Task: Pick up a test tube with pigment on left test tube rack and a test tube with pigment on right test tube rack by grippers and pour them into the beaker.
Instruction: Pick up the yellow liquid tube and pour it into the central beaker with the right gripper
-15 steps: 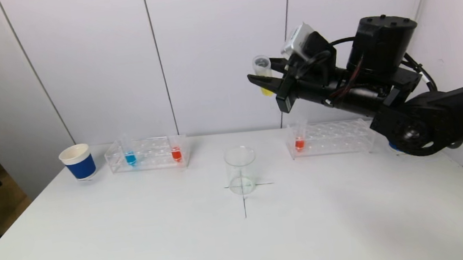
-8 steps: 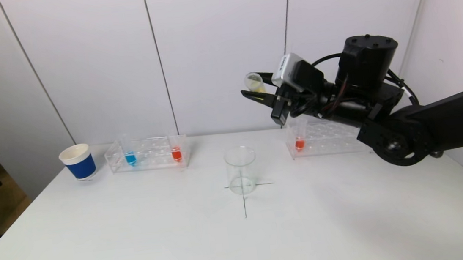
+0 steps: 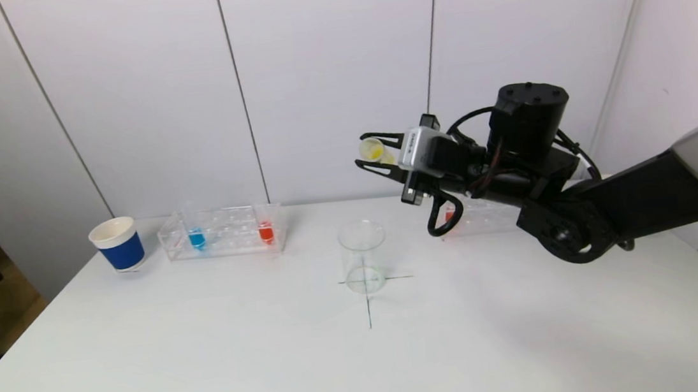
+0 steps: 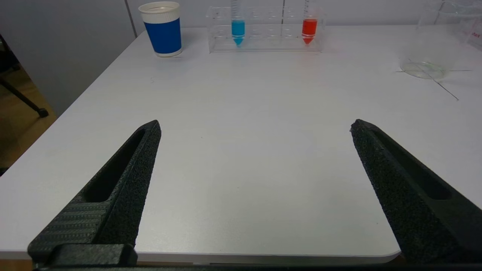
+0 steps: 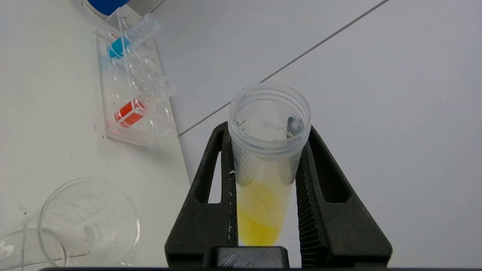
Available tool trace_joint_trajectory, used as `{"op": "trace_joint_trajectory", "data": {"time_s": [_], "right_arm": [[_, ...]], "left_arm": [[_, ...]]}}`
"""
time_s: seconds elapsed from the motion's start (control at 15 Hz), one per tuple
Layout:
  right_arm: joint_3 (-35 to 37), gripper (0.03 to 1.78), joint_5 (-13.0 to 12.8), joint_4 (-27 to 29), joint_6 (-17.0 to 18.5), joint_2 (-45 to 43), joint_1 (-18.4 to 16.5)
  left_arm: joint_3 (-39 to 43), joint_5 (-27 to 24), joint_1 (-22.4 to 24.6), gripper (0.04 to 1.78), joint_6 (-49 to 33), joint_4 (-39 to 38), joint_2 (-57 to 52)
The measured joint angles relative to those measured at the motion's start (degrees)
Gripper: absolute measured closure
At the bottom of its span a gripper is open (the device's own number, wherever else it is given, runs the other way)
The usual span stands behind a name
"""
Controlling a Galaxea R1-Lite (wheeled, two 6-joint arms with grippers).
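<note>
My right gripper is shut on a test tube of yellow pigment, held high above the table, up and to the right of the empty glass beaker. The tube is tipped over with its open mouth toward the left. In the right wrist view the tube sits between both fingers, and the beaker lies below. The left rack holds a blue tube and a red tube. The right rack is mostly hidden by the arm. My left gripper is open over the table's near edge.
A blue paper cup stands left of the left rack. A black cross is drawn on the table under the beaker. White wall panels rise right behind the racks. The left wrist view shows the cup and the left rack far ahead.
The right arm has come down and moved left toward the beaker. The yellow tube has tipped from upright to nearly lying on its side.
</note>
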Motion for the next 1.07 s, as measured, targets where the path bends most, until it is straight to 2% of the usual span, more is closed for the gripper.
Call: {"op": "trace_joint_trajectory", "data": {"time_s": [0.4,0.6,1.07], "right_arm": [[0.59,1.31,2.56,-0.41,-1.5,1.12,-0.05],[0.87,1.31,4.0,-2.96,-3.93,2.1,-0.35],[2.07,1.31,4.11,-4.36,-7.78,3.72,-0.52]], "left_arm": [[0.02,0.0,0.0,0.06,0.02,0.0,0.0],[0.02,0.0,0.0,0.06,0.02,0.0,0.0],[0.0,0.0,-0.02,0.06,0.02,0.0,0.0]]}}
